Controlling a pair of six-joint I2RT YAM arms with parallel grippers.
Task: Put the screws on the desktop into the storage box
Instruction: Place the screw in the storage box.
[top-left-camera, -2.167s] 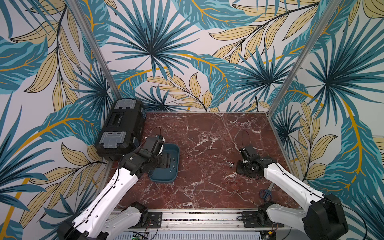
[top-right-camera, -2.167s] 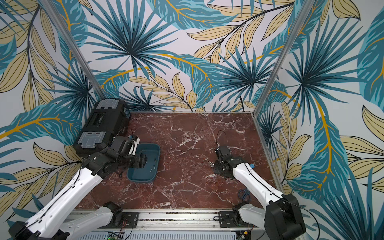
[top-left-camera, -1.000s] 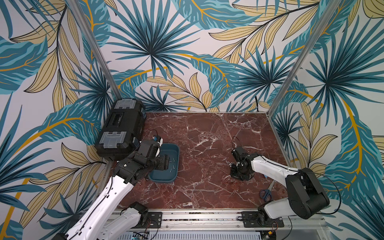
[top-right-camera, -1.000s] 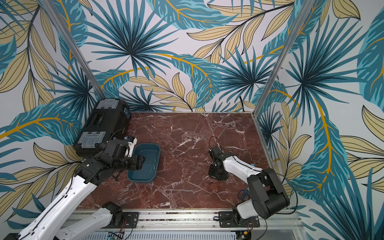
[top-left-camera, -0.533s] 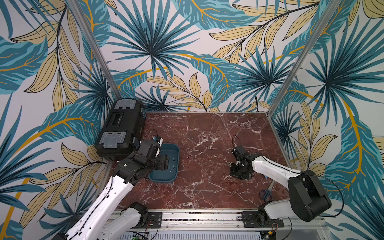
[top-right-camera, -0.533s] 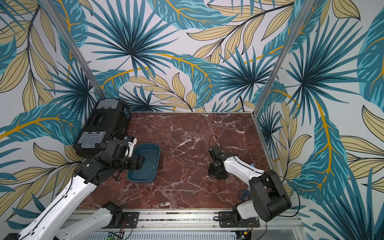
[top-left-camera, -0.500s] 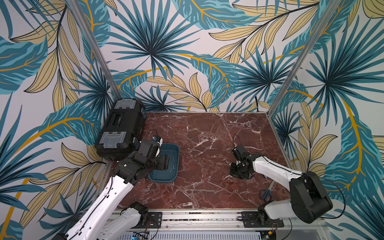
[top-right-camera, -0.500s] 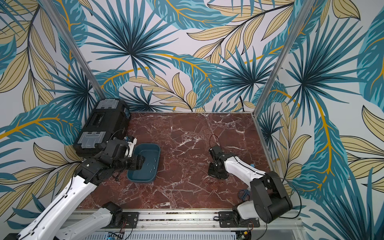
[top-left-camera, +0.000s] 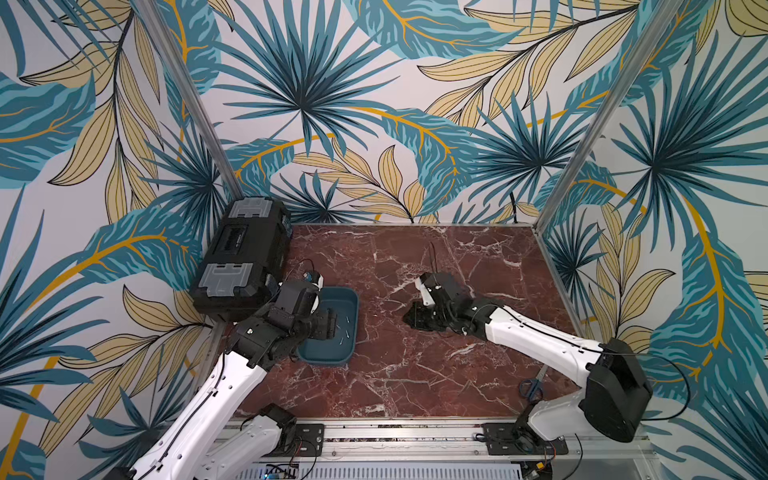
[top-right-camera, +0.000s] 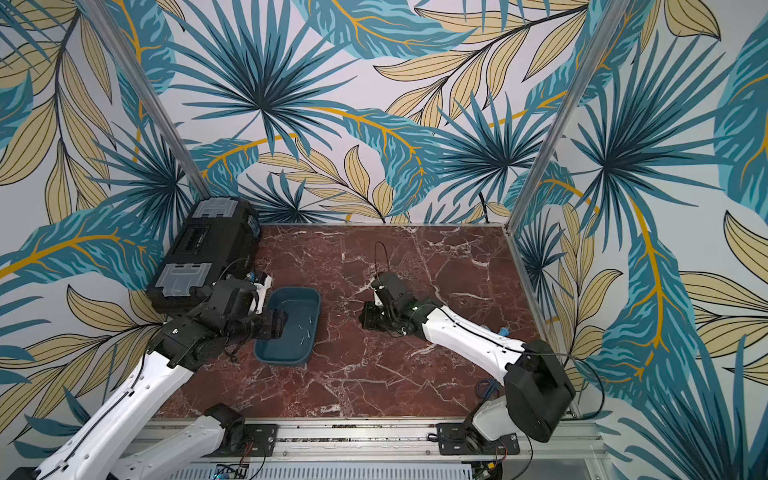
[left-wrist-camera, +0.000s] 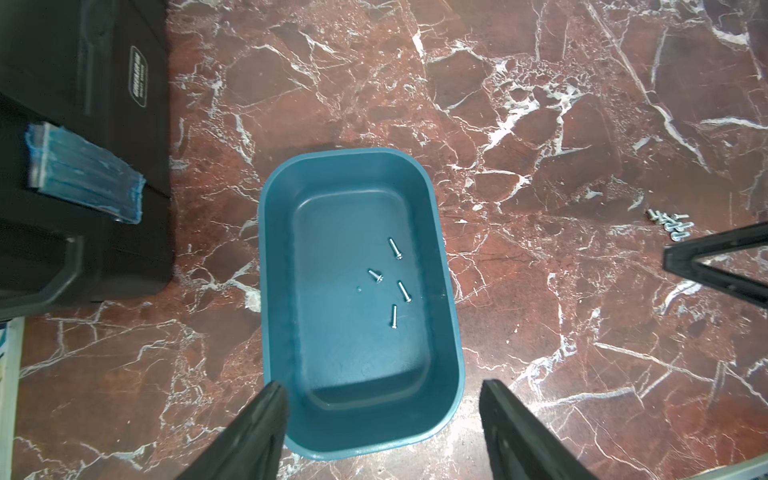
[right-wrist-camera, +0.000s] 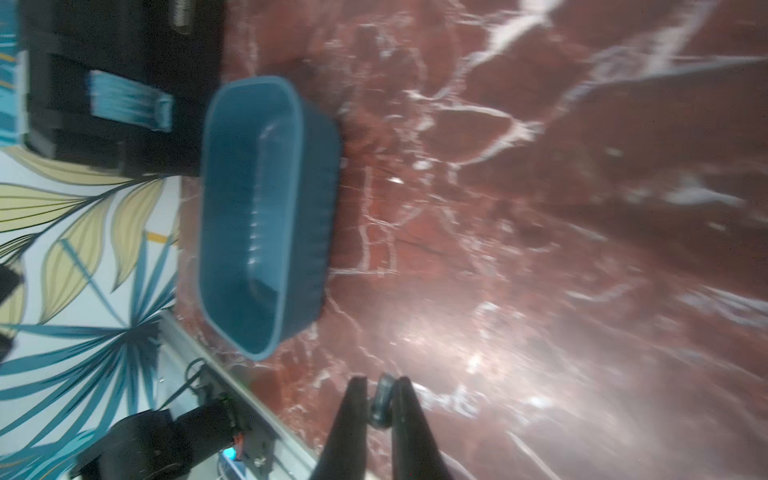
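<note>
Screws are lying in two groups. Four of them are resting loose on the floor of the storage box, directly beneath the left claw. That claw is hanging over one short end of the box with its jaws spread wide and nothing between them. In both top views the left claw is reaching over the box's edge from the side where the black toolbox is standing.

A small pile of further screws is sitting on the tabletop, just beside the right claw, well apart from the box.

The right claw is nearly closed, its jaws pinching a small grey pin. This is probably one of the screws, though blur is hiding the detail. The box is lying ahead of this claw's tips, with bare tabletop between them. In both top views the right claw is pointing toward the box across that open stretch.

Blue-handled scissors are lying behind the right claw, close to that arm's base and near the aluminium rail.
</note>
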